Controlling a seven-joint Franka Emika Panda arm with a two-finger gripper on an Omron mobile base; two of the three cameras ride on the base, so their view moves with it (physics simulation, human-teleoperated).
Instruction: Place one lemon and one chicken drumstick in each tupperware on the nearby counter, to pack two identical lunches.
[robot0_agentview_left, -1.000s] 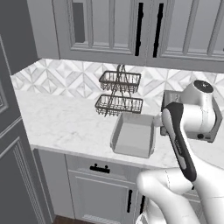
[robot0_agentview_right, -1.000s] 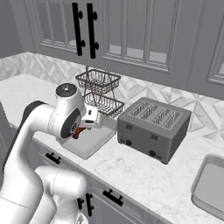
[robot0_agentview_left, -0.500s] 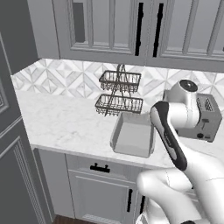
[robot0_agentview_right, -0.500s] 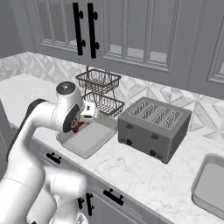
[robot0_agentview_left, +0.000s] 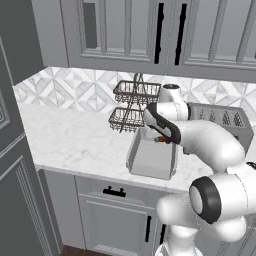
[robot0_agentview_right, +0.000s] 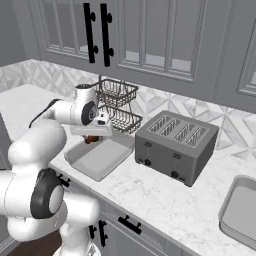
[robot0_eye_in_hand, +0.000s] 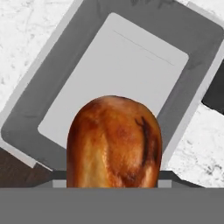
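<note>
Gripper: the gripper (robot0_agentview_right: 93, 136) hangs over the near end of the container, below the white wrist; in the left base view it sits at (robot0_agentview_left: 161, 139). The fingers are themselves hidden by the load, yet they pinch the chicken drumstick between them.
Chicken drumstick: the chicken drumstick (robot0_eye_in_hand: 114, 142), browned and glossy, is held above the container's floor and apart from it; from the sides it appears as a small reddish-brown piece under the hand (robot0_agentview_right: 91, 139) (robot0_agentview_left: 161, 140).
Container: the grey container (robot0_eye_in_hand: 127, 61) with a pale floor lies on the counter just in front of the wire rack; its inside is bare in the hand view. It also shows at (robot0_agentview_left: 150, 159) and (robot0_agentview_right: 101, 157).
Second container: a second container (robot0_agentview_right: 243, 210) of the same kind sits at the far right of the counter, well apart from the first.
Counter: the counter (robot0_agentview_left: 70, 145), white with faint grey veining, carries both containers, the rack and the toaster; seen also at (robot0_agentview_right: 165, 195).
Wire rack: a two-tier wire rack (robot0_agentview_left: 131, 106) stands against the tiled wall behind the container (robot0_agentview_right: 117, 105).
Toaster: a grey toaster (robot0_agentview_right: 176, 145) stands beside the container.
Change from the earlier frame: the arm has swung from the container's side towards the rack, and the drumstick has come over the container.
</note>
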